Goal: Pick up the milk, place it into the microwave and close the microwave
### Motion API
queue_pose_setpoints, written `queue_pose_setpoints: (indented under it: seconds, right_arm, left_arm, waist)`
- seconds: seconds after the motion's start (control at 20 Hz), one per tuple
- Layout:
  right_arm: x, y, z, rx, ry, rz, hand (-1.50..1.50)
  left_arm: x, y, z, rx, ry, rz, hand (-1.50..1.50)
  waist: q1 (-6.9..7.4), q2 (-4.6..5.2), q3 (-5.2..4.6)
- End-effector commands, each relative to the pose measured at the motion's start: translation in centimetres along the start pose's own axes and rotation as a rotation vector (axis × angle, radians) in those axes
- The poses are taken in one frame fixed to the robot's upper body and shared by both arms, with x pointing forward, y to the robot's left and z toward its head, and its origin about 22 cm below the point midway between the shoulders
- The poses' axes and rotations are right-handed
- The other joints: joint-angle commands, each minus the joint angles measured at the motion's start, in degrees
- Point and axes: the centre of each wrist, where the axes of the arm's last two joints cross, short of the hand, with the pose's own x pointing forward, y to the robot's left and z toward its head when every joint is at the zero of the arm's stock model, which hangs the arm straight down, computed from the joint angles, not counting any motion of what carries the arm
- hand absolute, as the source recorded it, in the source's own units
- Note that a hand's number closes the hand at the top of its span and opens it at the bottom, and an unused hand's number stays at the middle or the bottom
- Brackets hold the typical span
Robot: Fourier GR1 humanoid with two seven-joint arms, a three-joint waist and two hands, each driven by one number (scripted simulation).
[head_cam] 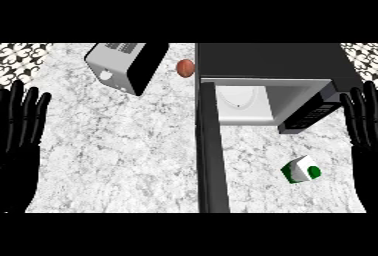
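The milk carton (300, 170), white with green patches, stands on the marble counter (111, 150) at the lower right. Behind it the black microwave (273, 62) has its cavity (242, 102) showing, pale inside. Its door (209, 150) swings out toward me as a long dark slab left of the carton. My right hand (362, 117) rests at the right edge, fingers straight and up, above and right of the carton and apart from it. My left hand (21, 120) rests at the left edge, fingers up, holding nothing.
A silver and black toaster (125, 65) stands at the back left. A small brown round object (185, 68) lies between the toaster and the microwave. The microwave's control panel (310, 115) juts out at the cavity's right. Patterned tiles show at both back corners.
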Motion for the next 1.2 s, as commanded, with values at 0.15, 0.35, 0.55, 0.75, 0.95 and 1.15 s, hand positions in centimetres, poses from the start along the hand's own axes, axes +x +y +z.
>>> queue_pose_setpoints:
  seconds: [0.15,0.35,0.55,0.75,0.95,1.15]
  right_arm:
    - [1.2,-5.9,1.1,0.133,-0.046,-0.016,-1.50]
    - [0.5,-4.5,3.4,0.319,-0.002,-0.193,-1.50]
    - [1.3,-9.1,3.0,0.279,0.011,-0.168,-1.50]
    - [1.2,-8.7,6.1,0.237,0.048,-0.119,-1.50]
    - [-0.3,-9.8,7.3,0.224,0.101,-0.091,-1.50]
    - [-1.6,-10.0,8.2,0.222,0.095,-0.056,-1.50]
  left_arm:
    - [0.6,0.2,0.4,-0.044,0.033,0.008,-1.50]
    - [0.0,-1.4,2.1,-0.043,0.141,0.245,-1.50]
    - [4.3,0.0,3.8,-0.075,0.135,0.258,-1.50]
    - [5.0,1.1,6.0,-0.056,0.140,0.236,-1.50]
    - [6.4,2.6,8.3,-0.069,0.134,0.238,-1.50]
    - [6.4,2.7,8.5,-0.073,0.139,0.251,-1.50]
  waist:
    - [0.06,0.37,2.28]
    - [-0.07,0.17,2.30]
    - [0.83,0.26,2.23]
    - [0.63,0.32,2.20]
    - [0.96,0.27,2.18]
    - [0.78,0.33,2.20]
